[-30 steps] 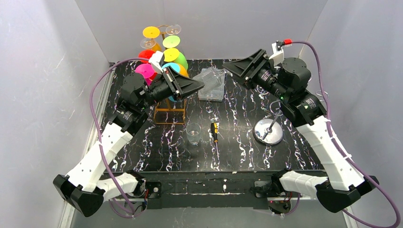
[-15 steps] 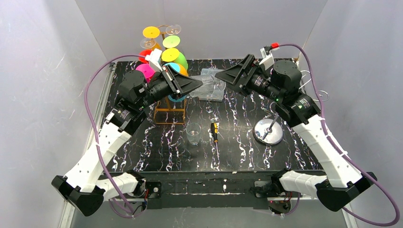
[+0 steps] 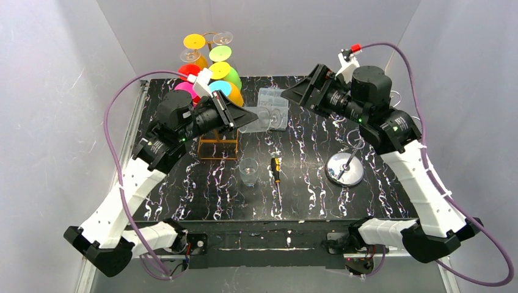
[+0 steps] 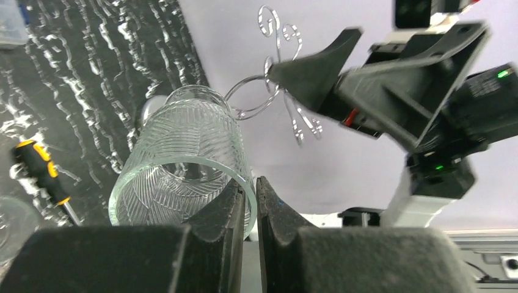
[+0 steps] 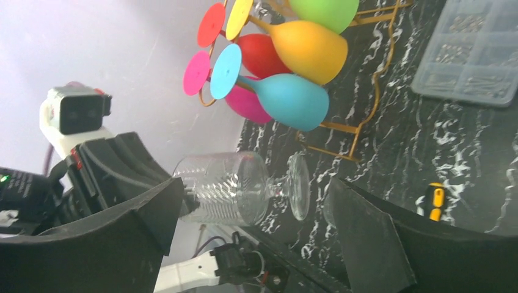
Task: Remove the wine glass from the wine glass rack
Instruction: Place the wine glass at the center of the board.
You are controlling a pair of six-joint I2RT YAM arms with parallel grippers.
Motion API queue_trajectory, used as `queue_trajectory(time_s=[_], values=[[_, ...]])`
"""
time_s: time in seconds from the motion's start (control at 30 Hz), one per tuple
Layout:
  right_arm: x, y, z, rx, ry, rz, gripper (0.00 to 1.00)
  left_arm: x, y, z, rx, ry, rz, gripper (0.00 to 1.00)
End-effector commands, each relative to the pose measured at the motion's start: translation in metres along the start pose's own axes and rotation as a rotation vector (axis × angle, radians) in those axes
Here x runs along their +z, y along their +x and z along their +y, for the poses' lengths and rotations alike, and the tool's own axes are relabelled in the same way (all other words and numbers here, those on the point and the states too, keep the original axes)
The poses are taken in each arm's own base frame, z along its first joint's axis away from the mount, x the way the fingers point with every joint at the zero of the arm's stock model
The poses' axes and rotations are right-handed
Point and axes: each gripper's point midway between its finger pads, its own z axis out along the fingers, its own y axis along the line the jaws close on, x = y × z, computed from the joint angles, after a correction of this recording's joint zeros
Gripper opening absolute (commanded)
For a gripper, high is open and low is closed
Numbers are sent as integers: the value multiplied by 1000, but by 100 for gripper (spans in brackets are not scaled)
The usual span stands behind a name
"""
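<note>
The left claw is clenched on the rim of a clear glass. Its two fingers stand nearly together with the thin wall of the bowl pinched between them. The glass lies on its side in the air, mouth toward that claw, with the stem and foot pointing away toward the other arm. It is off the rack, hanging just to the rack's right, above the table and in front of a clear plastic box.

The right claw is spread wide and grips nothing. From its own camera the sideways glass shows in the gap between the two black fingers, foot end nearest. From above, this claw looks near the glass but apart from it.

The gold wire rack stands at the back left of the table with coloured glasses on it: yellow, green, orange, red, pink and blue, feet fanned outward.

On the table nearer the arms, a small tumbler stands upright with a yellow-and-black screwdriver just beside it. Further right is a silver wire stand on a round base.
</note>
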Motion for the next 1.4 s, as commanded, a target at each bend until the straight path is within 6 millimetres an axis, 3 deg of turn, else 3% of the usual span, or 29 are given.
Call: queue_trajectory(time_s=[0.0,0.23,0.4,0.57,1.03,1.37], values=[[1,-14,-5,-143,83,0,98,-40,-3,-23,155,-23,-45,0],[25,-19,-12,-256,164,43,98,-83,16,15,301,-291,-3,0],[42,-24,-19,-306,209,42,98,-113,28,61,364,-506,37,0],[59,-26,-27,-342,241,60,98,-129,43,108,397,-664,87,0],[79,-21,-33,-380,293,66,98,-98,99,211,424,-870,279,0],[77,-17,-37,-381,308,69,98,-69,120,252,430,-907,319,0]])
